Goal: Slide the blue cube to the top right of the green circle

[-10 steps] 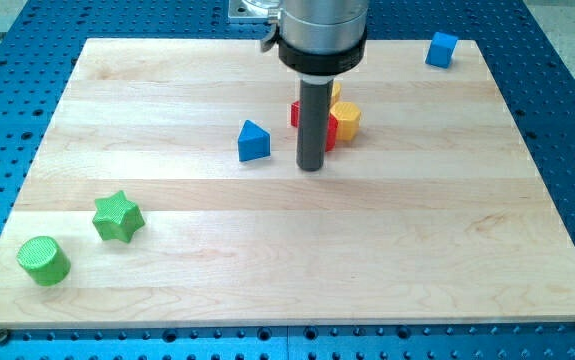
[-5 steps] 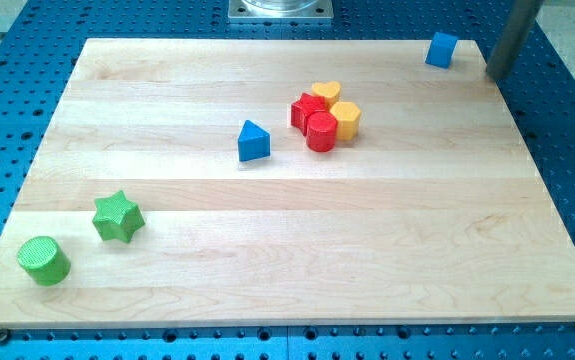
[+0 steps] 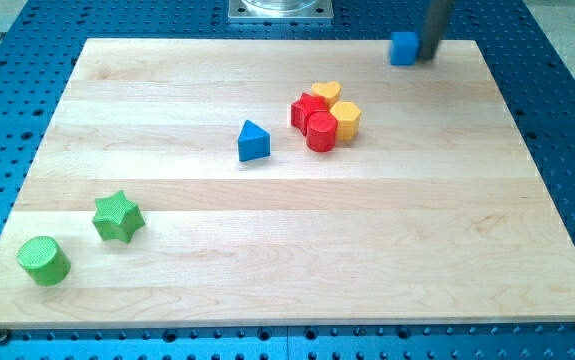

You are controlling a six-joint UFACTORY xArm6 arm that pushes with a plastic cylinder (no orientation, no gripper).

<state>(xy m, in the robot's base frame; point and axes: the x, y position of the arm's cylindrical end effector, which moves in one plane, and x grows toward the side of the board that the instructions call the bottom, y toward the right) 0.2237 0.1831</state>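
Observation:
The blue cube [image 3: 403, 48] lies near the board's top edge, right of centre. My tip [image 3: 428, 56] touches the cube's right side; the rod rises out of the view's top. The green circle [image 3: 44, 260] sits far away at the board's bottom left corner.
A green star [image 3: 118, 217] lies just up and right of the green circle. A blue triangle [image 3: 253, 141] sits near the middle. A cluster of a red block [image 3: 305, 109], a red cylinder [image 3: 321, 131], a yellow heart [image 3: 326, 92] and a yellow hexagon [image 3: 346, 119] lies right of it.
My tip swung from the board's middle out past the top right corner, then came back left against the blue cube. The cube slid left along the top edge.

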